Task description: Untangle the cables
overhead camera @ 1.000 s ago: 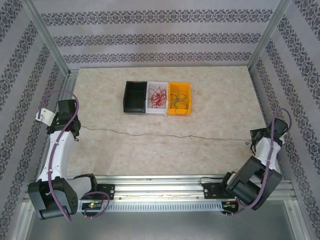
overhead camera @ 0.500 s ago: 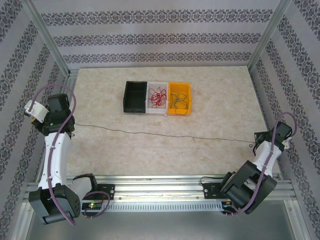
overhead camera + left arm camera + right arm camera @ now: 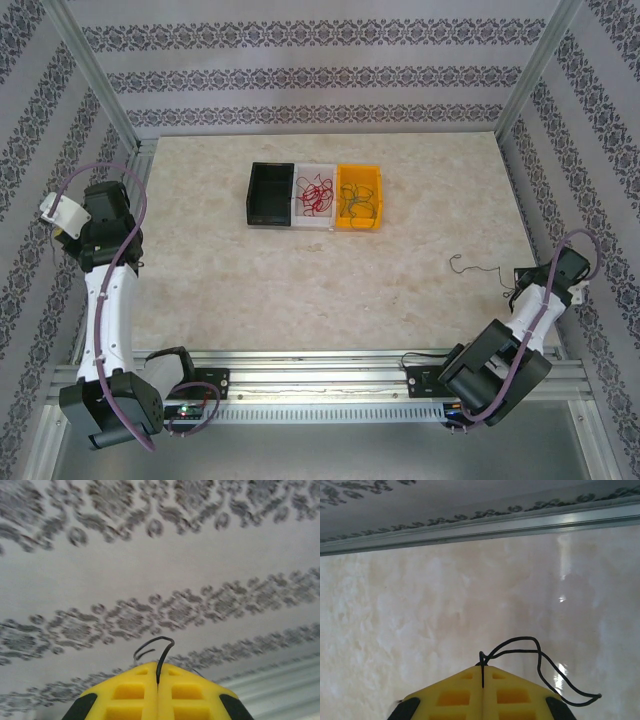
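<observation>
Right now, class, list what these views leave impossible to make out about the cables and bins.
Top view: red cables and dark cables too small to count; black bin interior too dark.
Left wrist: black wire, end hidden inside left gripper; wallpaper blurred.
Right wrist: black loop, end hidden inside right gripper.

The gripper sits at the bottom centre, its two yellow fingers pressed together with no gap between them. A thin black cable is pinched in the seam at their tips. From there it rises a little, arcs over to the gripper's right in a narrow loop, then trails down to a sharp bend out to the right of the right finger and doubles back to the fingertips. Beyond the gripper lies the pale marbled table. A metal rail crosses farther off, and a patterned wall stands past it.
</observation>
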Robot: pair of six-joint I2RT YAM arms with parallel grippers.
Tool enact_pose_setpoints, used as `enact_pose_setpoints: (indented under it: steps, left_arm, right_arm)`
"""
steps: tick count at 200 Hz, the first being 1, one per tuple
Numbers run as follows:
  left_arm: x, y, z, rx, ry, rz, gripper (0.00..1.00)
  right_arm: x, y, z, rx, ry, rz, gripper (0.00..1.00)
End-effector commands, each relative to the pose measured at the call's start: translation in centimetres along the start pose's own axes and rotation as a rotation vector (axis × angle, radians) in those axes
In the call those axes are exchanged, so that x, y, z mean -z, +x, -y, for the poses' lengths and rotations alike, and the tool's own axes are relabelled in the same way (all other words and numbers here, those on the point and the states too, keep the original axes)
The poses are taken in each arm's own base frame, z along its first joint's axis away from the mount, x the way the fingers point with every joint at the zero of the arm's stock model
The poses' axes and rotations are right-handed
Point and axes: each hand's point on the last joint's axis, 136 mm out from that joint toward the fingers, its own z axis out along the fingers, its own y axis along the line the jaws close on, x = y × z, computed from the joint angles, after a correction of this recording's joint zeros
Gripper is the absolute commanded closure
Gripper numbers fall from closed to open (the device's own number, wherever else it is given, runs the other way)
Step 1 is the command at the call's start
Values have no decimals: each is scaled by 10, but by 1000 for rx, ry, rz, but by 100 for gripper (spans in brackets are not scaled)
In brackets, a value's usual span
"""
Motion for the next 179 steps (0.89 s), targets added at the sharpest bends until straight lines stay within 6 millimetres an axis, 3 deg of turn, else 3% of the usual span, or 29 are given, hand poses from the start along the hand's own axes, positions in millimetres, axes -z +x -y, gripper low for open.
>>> enact_pose_setpoints:
  steps: [1, 20, 52, 81, 124, 138, 153, 169, 179]
  left_arm:
    - [19, 7, 53, 118, 370, -69, 100]
    - [59, 5, 104, 224, 762, -104, 100]
    - [126, -14, 158, 362, 1212, -224, 100]
    - [186, -24, 189, 373, 1559, -334, 100]
    - [259, -5, 207, 283, 1884, -428, 100]
    - [272, 7, 210, 256, 1904, -439, 100]
    - [268, 22, 213, 232, 1827, -443, 100]
    - [236, 34, 210, 236, 1593, -379, 100]
    - [199, 46, 196, 281, 1354, -348, 100]
  right_arm:
    - [13, 23, -60, 211, -208, -34, 100]
    - [45, 64, -110, 467, -347, -16, 100]
    - [113, 119, -152, 727, -546, 82, 100]
    - [184, 159, -178, 857, -756, 131, 100]
    - [292, 224, -232, 1038, -1072, 111, 100]
    - [323, 240, -253, 1047, -1175, 81, 100]
    - [350, 256, -279, 1034, -1268, 31, 100]
    - [366, 276, -301, 1052, -1329, -17, 100]
    - [370, 295, -314, 1075, -1357, -62, 100]
